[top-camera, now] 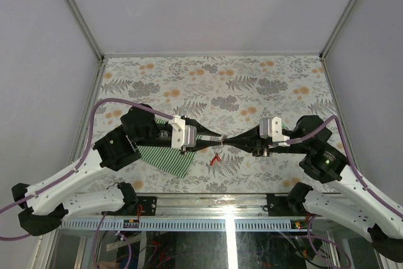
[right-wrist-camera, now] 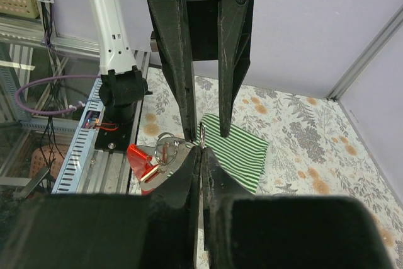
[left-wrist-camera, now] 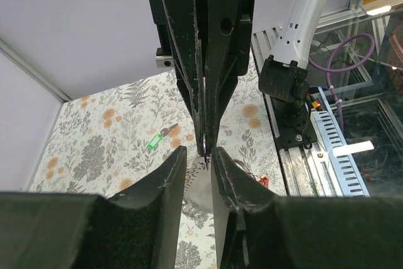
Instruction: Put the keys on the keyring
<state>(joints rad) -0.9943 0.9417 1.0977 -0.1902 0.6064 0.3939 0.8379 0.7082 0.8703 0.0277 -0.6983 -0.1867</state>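
My two grippers meet tip to tip above the middle of the table. My right gripper (right-wrist-camera: 201, 150) (top-camera: 227, 141) is shut on the keyring (right-wrist-camera: 165, 146), a thin grey wire loop. Its red tag (right-wrist-camera: 141, 163) (top-camera: 216, 159) hangs below the jaws. A thin metal edge (right-wrist-camera: 203, 133) (left-wrist-camera: 206, 159) sticks up from the shut jaws. My left gripper (left-wrist-camera: 198, 154) (top-camera: 217, 138) is open by a narrow gap, one finger on each side of that edge. One of the keys, with a green head (left-wrist-camera: 153, 142), lies on the table beside a dark piece (left-wrist-camera: 169, 131).
A green-and-white striped cloth (top-camera: 167, 155) (right-wrist-camera: 242, 143) lies under the left arm. The flowered table cover (top-camera: 220, 80) is walled by grey panels. A metal rail with wiring (top-camera: 208, 209) runs along the near edge between the arm bases.
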